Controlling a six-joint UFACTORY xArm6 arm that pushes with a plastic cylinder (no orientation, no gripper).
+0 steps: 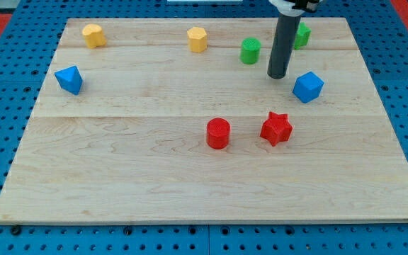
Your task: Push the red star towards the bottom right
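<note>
The red star (276, 128) lies on the wooden board (119, 177), right of centre. A red cylinder (218, 133) stands just to its left. My tip (278, 75) rests on the board above the star, about a block's width of bare wood away from it. The dark rod rises from the tip to the view's top edge. A blue block (307, 87) sits just right of the tip, and a green cylinder (250, 51) sits up and left of it.
A second green block (302, 35) is partly hidden behind the rod near the top. A yellow block (197, 39) is at top centre, another yellow block (93, 35) at top left. A blue block (69, 79) lies at the left.
</note>
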